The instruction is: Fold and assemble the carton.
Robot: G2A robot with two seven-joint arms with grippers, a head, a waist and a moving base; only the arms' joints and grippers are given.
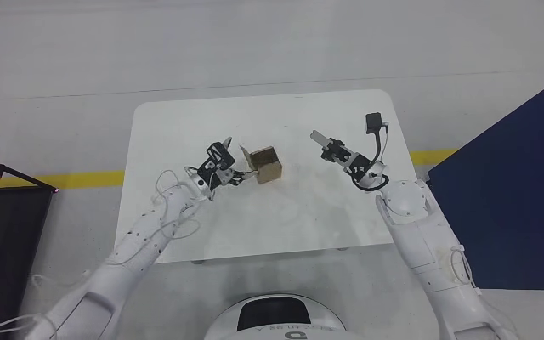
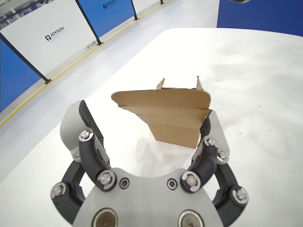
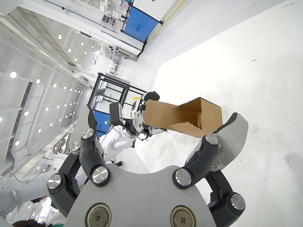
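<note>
A small brown carton stands on the white table, open at the top, with one lid flap sticking out toward my left arm. My left gripper is open just beside the carton. In the left wrist view the flap lies between the fingers of the left gripper, and one finger's tip is at the flap's edge. My right gripper is open and hangs apart from the carton on its other side. The right wrist view shows the right gripper facing the carton's open inside.
The table's bare surface runs all around the carton, with rounded corners. A dark blue barrier stands off the table's right side, and a black frame stands on the floor to the left. A yellow floor line passes under the table.
</note>
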